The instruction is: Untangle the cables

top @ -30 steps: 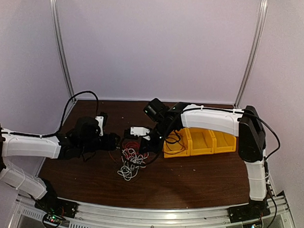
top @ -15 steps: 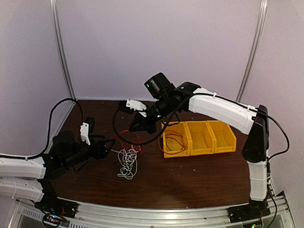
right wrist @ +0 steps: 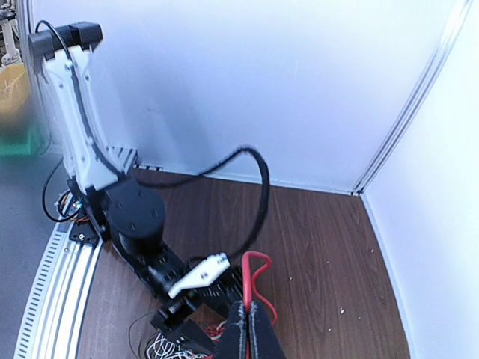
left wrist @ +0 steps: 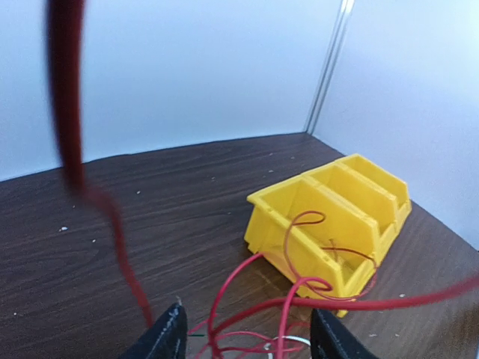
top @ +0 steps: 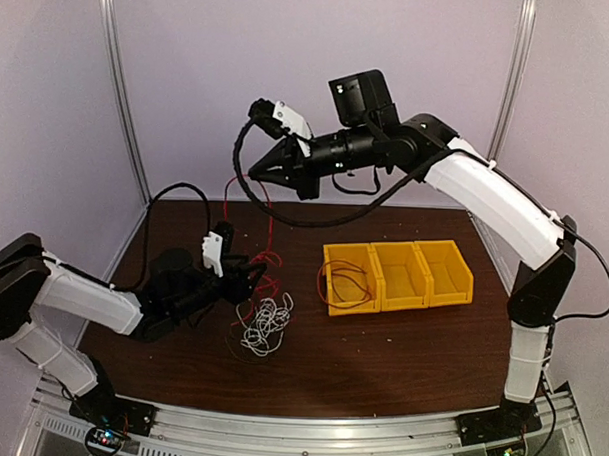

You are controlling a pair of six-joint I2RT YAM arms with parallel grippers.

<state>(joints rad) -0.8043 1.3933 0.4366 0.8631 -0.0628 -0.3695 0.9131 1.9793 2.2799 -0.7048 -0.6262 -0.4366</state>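
right pincer (top: 256,174): clenching on the red cable (top: 268,222) high above the tabletop (top: 400,361), fingers pressing together with the strand emerging between them in the right wrist view.
left pincer (top: 249,279): sitting low at the edge of the clump, jaws standing apart, released. red loops are passing through the gap without being pinched, as far as the left wrist view is showing.
red cable: hanging from the raised pincer in a long slack line down to the clump. another red loop is lying in the compartment of the yellow bins (top: 402,296) nearest the clump, spilling over its rim.
white cable (top: 266,323): lying in loose coils on the tabletop just in front of the left pincer, seeming to touch the red only at the heap's far edge.
black cable: not showing clearly. cannot tell whether it is lying among the white coils.
progress: looking roughly midway. red is hanging mostly clear of the heap but is not free at its lower end. white is looking largely on its own. no cable is lying out as a separate strand yet.
left to do: by this reading, red's lower loops are needing to be drawn clear of the left pincer and the white coils, with each cable then set down apart.
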